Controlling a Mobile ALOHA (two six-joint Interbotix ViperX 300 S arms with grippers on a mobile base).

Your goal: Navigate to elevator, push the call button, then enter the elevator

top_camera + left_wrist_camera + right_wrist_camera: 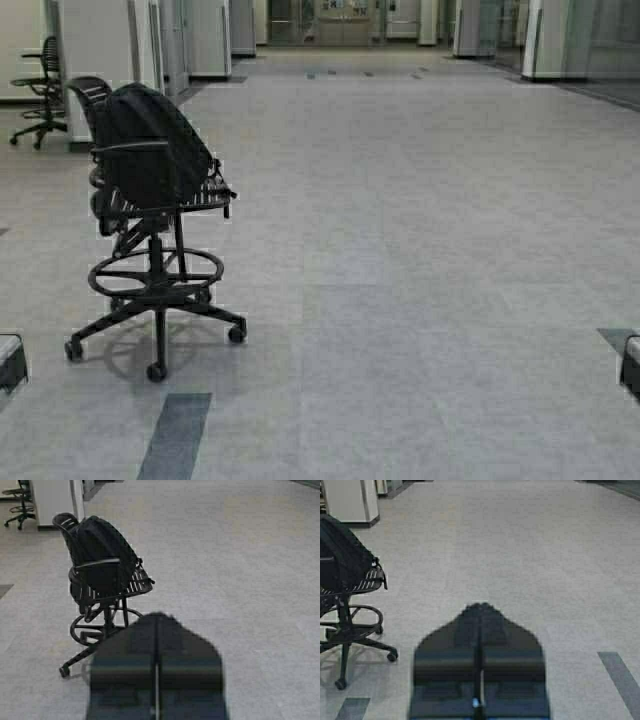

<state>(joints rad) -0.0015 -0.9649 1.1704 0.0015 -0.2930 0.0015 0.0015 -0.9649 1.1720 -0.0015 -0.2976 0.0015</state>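
Note:
The elevator and the call button are out of view. My left gripper (157,617) is shut with nothing in it, held high over the grey floor; in the high view only an edge of that arm (10,360) shows at the lower left. In the same way my right gripper (481,607) is shut and empty above the floor, with an edge of its arm (632,365) at the lower right.
A black swivel stool (150,270) with a black backpack (150,140) on its seat stands close ahead on the left. Another chair (40,95) is at the far left beside white pillars (100,50). A wide grey floor (420,220) runs ahead to distant doors (345,20).

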